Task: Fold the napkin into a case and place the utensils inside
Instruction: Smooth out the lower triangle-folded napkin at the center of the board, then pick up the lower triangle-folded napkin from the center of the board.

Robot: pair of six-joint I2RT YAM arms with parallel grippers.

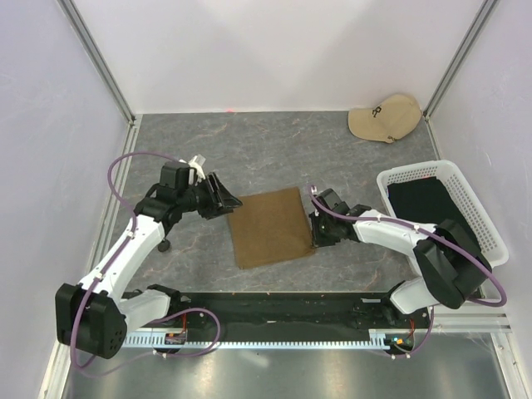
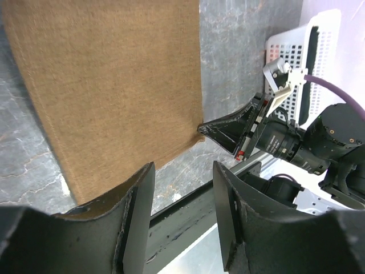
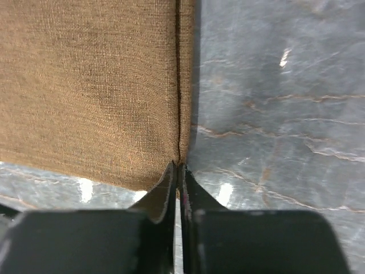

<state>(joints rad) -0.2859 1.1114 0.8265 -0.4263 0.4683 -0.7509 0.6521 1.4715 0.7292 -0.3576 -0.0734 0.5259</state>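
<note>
The olive-brown napkin lies flat on the grey table, a little skewed. It shows in the left wrist view and the right wrist view. My right gripper is shut, pinching the napkin's right near corner between its tips; the same pinch shows in the left wrist view. My left gripper is open and empty beside the napkin's far left corner, its jaws standing apart above the table. A utensil's dark round end is in view by the left arm.
A white mesh basket holding black fabric stands at the right, also in the left wrist view. A beige cap lies at the far right corner. White walls enclose the table on three sides.
</note>
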